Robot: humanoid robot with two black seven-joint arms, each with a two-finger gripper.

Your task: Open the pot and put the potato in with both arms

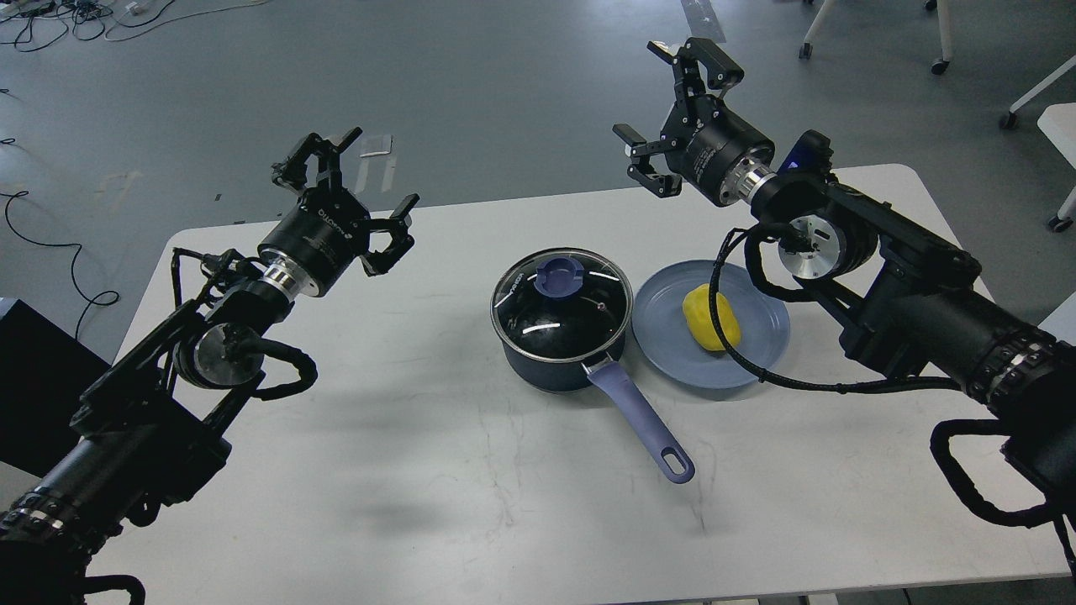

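Note:
A dark blue pot (561, 336) with a purple handle stands mid-table, closed by a glass lid (561, 302) with a purple knob. A yellow potato (711, 317) lies on a blue plate (672, 353) just right of the pot. My left gripper (349, 181) is open and empty, raised over the table's far left, well left of the pot. My right gripper (677, 105) is open and empty, raised beyond the table's far edge, above and behind the plate.
The white table (471, 504) carries only the pot and plate. A black cable from my right arm hangs over the plate's right side (723, 336). Chair legs and cables lie on the grey floor behind.

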